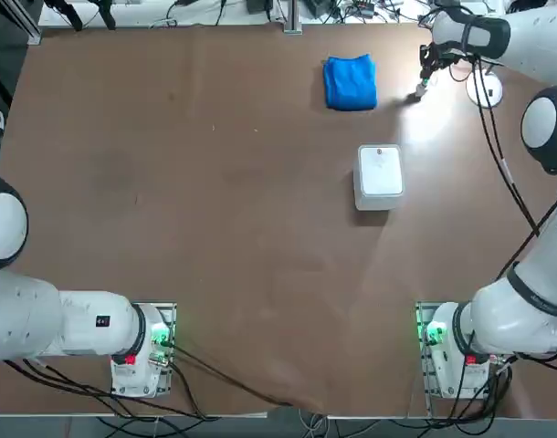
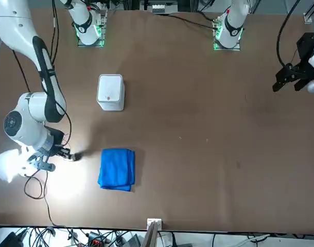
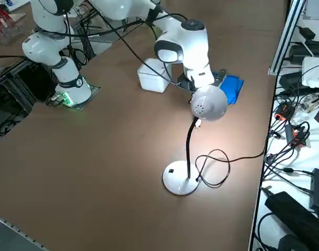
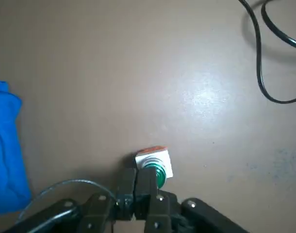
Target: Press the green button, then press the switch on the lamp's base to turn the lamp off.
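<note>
Green button is sitting at the upper right of the top view, beside the blue cloth; the right gripper, jaws shut and holding nothing, is hovering above it. Pressing straight down should work best.

I see a wide brown table filling nearly every view, matte and lightly scuffed. A bright pool of light falls on it near one far corner. Along the edges I make out tangled black cables and a metal rail at the side. Beyond that rail sits a shelf cluttered with adapters and more wiring.
</note>
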`<state>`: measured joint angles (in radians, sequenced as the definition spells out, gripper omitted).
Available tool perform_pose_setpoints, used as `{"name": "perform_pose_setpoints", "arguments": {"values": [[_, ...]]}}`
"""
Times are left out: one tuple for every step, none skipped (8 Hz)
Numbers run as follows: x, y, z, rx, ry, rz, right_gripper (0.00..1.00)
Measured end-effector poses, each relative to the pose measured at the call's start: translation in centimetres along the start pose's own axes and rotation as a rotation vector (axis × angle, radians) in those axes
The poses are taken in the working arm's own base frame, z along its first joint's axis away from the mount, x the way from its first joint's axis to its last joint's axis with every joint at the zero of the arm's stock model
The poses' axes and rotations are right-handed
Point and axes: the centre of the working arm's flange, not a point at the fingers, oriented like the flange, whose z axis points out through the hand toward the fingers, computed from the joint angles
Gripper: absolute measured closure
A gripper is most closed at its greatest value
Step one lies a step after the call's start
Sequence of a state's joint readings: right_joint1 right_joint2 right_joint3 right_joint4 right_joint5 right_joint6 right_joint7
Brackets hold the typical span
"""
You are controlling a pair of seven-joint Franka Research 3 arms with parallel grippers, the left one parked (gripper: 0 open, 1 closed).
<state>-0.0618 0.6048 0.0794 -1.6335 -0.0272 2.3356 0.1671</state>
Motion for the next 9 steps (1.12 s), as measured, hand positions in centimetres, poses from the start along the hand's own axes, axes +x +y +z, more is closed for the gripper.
{"name": "perform_pose_setpoints", "arguments": {"values": [[-0.01,0.00,0.03,0.000,0.000,0.001,0.98],[-0.05,0.01,0.15,0.001,0.002,0.001,0.98],[-0.14,0.01,0.37,0.003,0.015,0.001,0.98],[-0.19,0.00,0.48,0.006,0.031,0.001,0.98],[-0.26,0.00,0.48,0.006,0.036,0.001,0.98],[-0.30,0.01,0.47,0.007,0.037,0.001,0.98],[-0.31,0.01,0.47,0.007,0.038,0.001,0.98],[-0.31,0.01,0.44,0.007,0.039,0.001,0.98],[-0.26,0.00,0.28,0.007,0.043,0.001,0.98]]}}
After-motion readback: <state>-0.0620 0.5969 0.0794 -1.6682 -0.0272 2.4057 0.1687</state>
